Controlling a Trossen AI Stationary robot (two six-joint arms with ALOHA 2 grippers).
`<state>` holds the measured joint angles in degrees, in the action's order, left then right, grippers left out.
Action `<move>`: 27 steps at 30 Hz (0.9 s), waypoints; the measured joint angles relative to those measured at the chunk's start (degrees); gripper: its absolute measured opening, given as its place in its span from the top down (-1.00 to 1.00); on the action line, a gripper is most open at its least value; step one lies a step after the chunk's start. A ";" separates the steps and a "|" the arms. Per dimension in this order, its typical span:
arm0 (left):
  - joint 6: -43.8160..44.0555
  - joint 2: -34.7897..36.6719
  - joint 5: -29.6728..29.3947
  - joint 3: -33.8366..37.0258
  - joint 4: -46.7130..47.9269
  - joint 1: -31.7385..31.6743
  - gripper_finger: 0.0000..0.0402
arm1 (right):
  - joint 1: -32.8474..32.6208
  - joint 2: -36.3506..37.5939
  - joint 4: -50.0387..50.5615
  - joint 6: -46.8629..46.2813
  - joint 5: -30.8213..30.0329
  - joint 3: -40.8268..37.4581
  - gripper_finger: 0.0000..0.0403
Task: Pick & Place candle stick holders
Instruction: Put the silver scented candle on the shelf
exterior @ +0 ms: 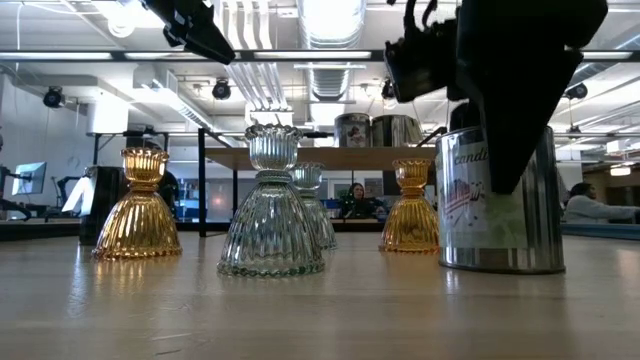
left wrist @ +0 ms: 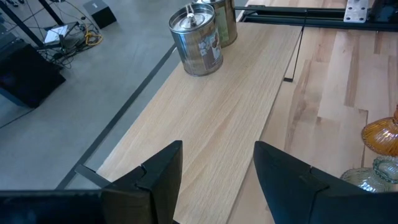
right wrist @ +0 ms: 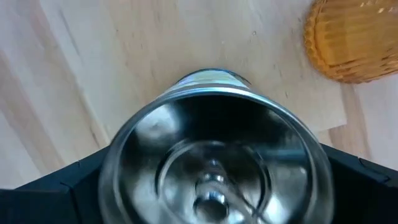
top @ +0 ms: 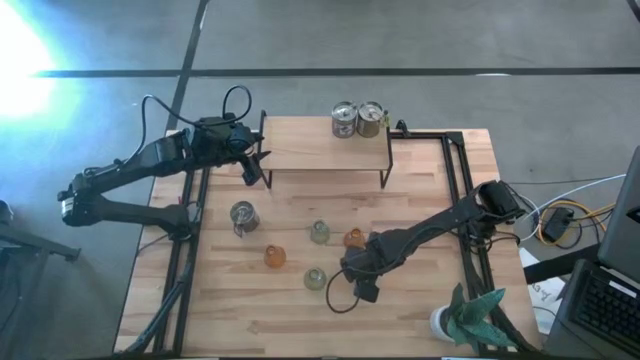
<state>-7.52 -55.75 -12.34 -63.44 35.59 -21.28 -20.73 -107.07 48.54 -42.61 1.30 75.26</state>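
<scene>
table (top: 300,310): pale matt wood | can (exterior: 500,205): shiny metal | holder (exterior: 272,215): ribbed, probably glass

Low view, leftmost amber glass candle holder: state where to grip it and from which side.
Grip the amber glass candle holder at its small upper cup, from straight above. It stands upright, and the flared ribbed base slopes and widens, probably offering poor purchase.

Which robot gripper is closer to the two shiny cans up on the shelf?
Left. The left gripper hovers over the shelf's other end from the cans; the right gripper is down on the table, straddling another can.
</scene>
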 joint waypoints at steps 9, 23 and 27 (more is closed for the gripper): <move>0.01 0.00 -0.01 0.00 0.00 -0.02 -0.01 | 0.00 -0.04 -2.24 -2.22 0.02 -1.36 -0.99; 0.00 0.00 0.00 0.02 0.01 -0.02 -0.01 | 0.00 -0.04 -2.20 -4.91 0.24 -1.97 -0.90; 0.00 0.00 -0.01 0.02 0.00 -0.01 -0.01 | 0.00 -0.02 -2.05 -5.91 0.59 -1.81 -0.73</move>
<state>-7.52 -55.75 -12.35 -63.42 35.59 -21.29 -20.73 -107.09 46.49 -48.52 1.89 73.46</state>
